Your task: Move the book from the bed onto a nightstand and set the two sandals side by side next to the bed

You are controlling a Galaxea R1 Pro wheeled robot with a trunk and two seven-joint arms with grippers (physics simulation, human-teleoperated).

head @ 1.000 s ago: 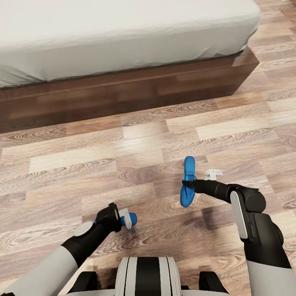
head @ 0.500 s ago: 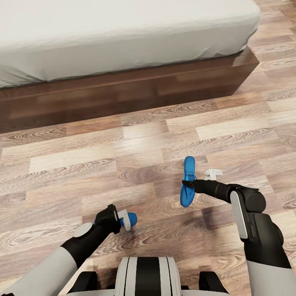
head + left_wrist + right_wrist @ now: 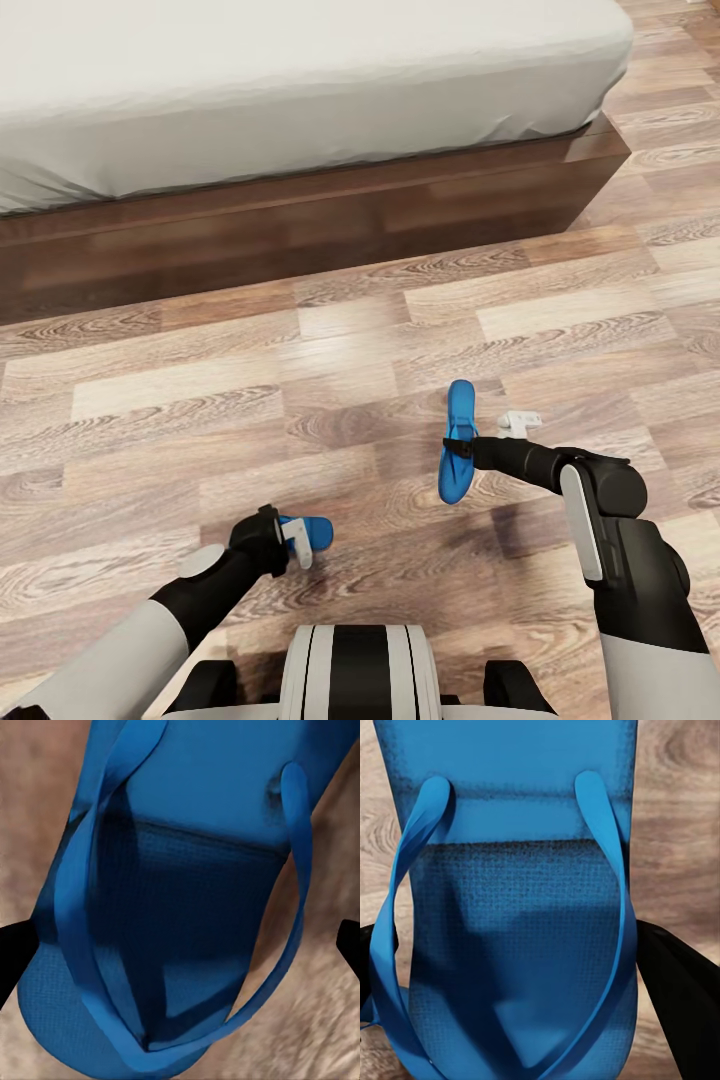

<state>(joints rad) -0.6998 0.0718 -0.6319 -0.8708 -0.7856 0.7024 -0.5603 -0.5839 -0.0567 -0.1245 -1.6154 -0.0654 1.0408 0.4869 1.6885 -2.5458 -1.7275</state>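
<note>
One blue sandal (image 3: pixel 316 527) lies nearly flat on the wood floor, just ahead of my left gripper (image 3: pixel 296 538). In the left wrist view this sandal (image 3: pixel 187 832) fills the space between the black fingertips (image 3: pixel 13 960), which stand wide apart; there is a gap on one side, so the gripper is open. My right gripper (image 3: pixel 459 450) is open around the second sandal (image 3: pixel 459 405), which lies flat, its top facing up. The right wrist view has its sole and straps (image 3: pixel 510 930) between the pads (image 3: pixel 675 982). The bed (image 3: pixel 300 205) spans the back. The book and nightstands are out of view.
The bed's dark wood frame ends at a corner (image 3: pixel 610 150) at the right. Wood-plank floor (image 3: pixel 300 380) stretches between the bed and my base (image 3: pixel 358 670). The frame juts out slightly past the pale mattress (image 3: pixel 300 70).
My left gripper has drawn back and down a little, and the sandal in front of it has stayed as it lay. The right arm and its sandal have not moved.
</note>
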